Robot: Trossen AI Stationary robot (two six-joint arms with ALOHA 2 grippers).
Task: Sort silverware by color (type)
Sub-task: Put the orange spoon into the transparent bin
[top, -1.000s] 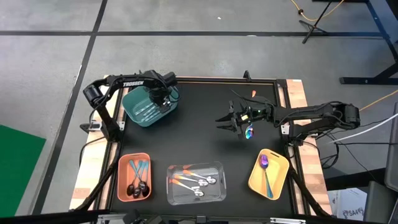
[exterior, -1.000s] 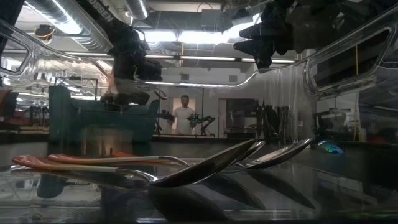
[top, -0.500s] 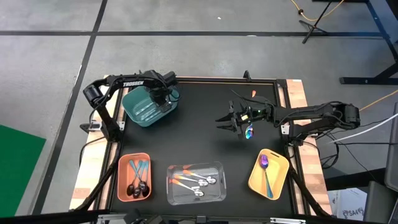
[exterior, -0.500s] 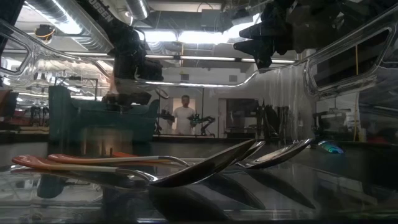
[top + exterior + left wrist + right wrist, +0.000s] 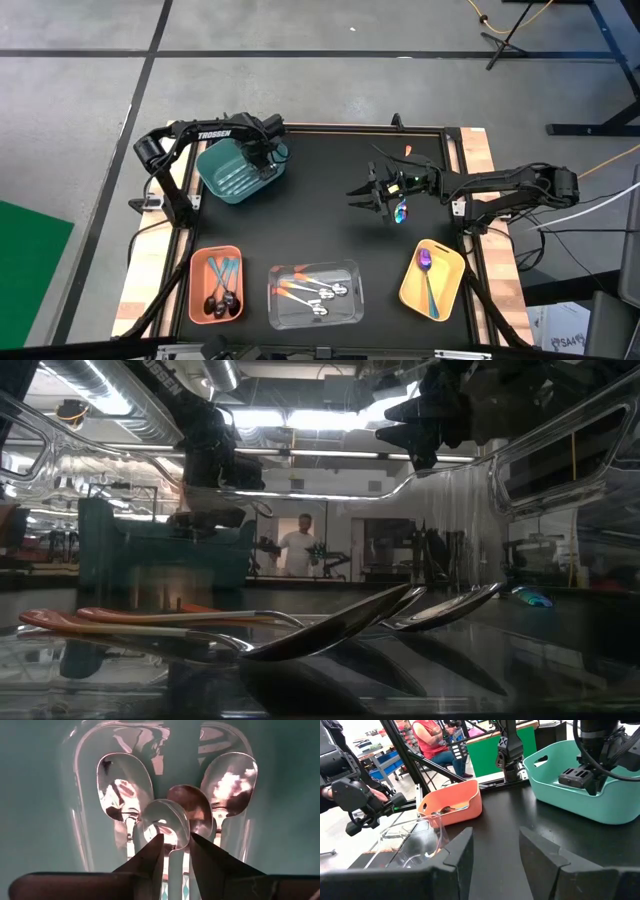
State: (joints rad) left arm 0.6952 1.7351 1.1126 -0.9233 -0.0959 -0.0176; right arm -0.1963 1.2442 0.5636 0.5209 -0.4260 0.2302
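Black tabletop looks nearly sorted: I see one purple spoon [image 5: 401, 212] loose under my open, empty right gripper [image 5: 366, 195]; left gripper [image 5: 175, 851], parted, releases silver spoons [image 5: 167, 817] into the ten-o'clock teal bin [image 5: 212, 181].

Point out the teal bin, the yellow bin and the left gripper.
Teal bin [image 5: 222, 176], high view, bare floor.
Yellow bin [image 5: 447, 270], high view, bare floor.
Left gripper [image 5: 175, 851], left wrist view, between fingertips.

1. The dark left arm reaches toward the table's far left; its left gripper [image 5: 262, 153] points straight down, fingers [image 5: 150, 857] parted.
2. The right gripper [image 5: 362, 197] hovers mid-table, fingers [image 5: 462, 851] spread wide.
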